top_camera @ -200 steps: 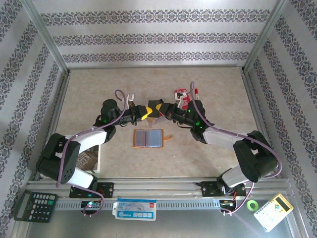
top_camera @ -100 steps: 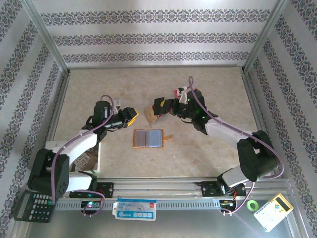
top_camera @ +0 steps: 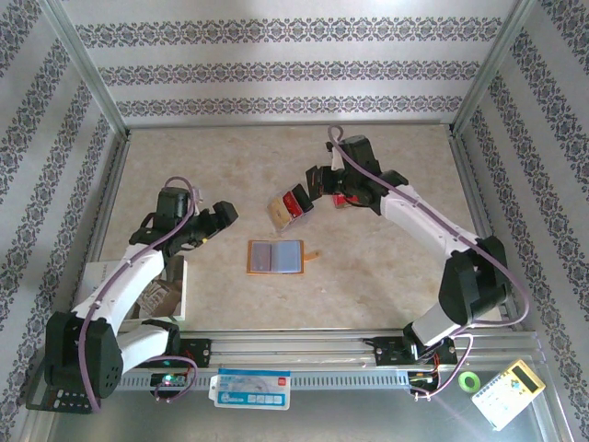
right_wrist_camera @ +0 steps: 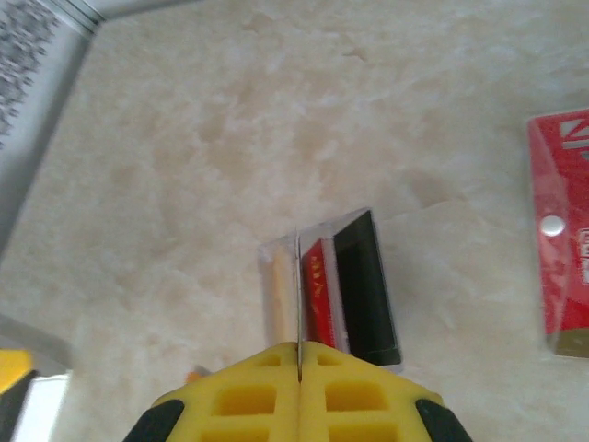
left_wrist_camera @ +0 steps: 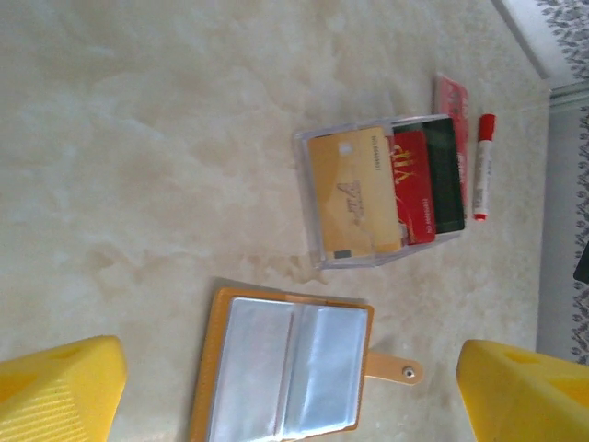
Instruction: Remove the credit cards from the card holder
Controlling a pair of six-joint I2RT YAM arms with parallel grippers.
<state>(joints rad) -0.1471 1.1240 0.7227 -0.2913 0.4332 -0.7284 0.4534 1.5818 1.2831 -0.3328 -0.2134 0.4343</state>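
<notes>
Top external view: surface inside rail frame, arms spread to either side.
Left tool: wide open, empty, left of card holder, apart from it.
Right tool: closed, thin card held edge-on, above clear tray.
Credit cards: tan, red, black, in clear tray just beyond holder.
Card holder: open flat, pockets apparently empty.
Step, judged: bringing held card to clear tray; lower straight, avoid tray wall and holder tab.
Open room: bare left and far; red packet, marker crowd right.

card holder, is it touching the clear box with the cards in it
Apart. The left wrist view shows bare table between the card holder and the clear box of credit cards.
</notes>
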